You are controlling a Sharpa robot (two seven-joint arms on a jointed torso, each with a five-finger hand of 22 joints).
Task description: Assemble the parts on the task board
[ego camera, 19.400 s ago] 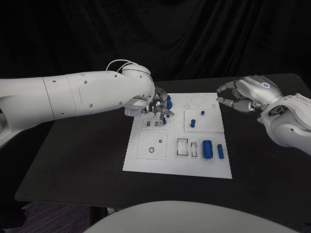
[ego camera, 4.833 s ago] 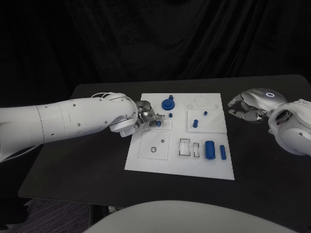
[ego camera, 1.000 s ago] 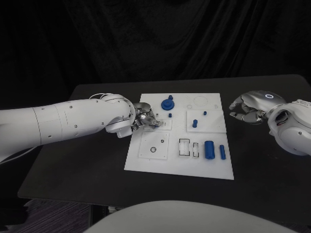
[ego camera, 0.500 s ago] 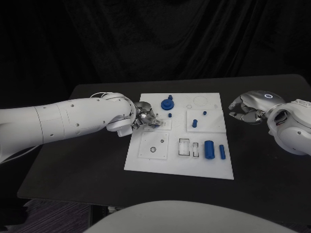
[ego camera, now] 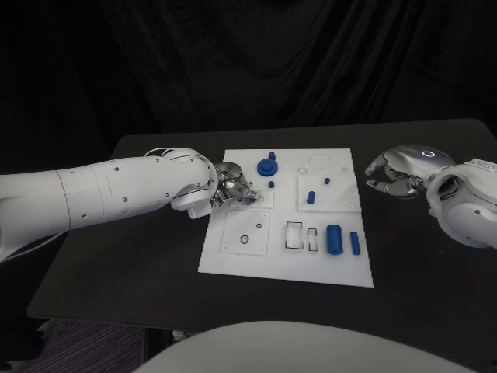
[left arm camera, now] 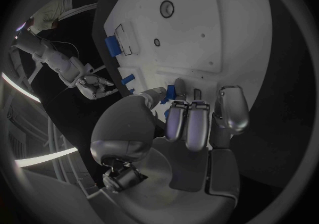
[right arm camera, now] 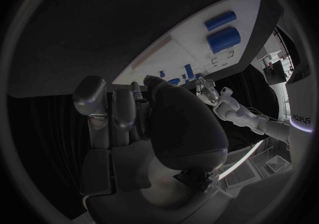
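Over the task board (ego camera: 243,256), left robot hand (ego camera: 232,189) curled.

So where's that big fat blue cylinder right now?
In the head view the big blue cylinder lies near the white task board's front right corner, between a slimmer blue piece and two rectangular slots, away from both hands.

The white task board (ego camera: 288,260) lies flat in the middle of the black desk (ego camera: 147,256), a rectangle with shallow recesses. Toward 12 o'clock on it a round blue part with a knob (ego camera: 268,165) stands upright; a small blue peg (ego camera: 271,185) stands just below it. Right of centre lie a short slanted blue piece (ego camera: 311,196) and a tiny blue peg (ego camera: 326,181). Toward 5 o'clock a thick blue cylinder (ego camera: 334,238) and a thinner blue bar (ego camera: 354,243) lie side by side, lengthwise.
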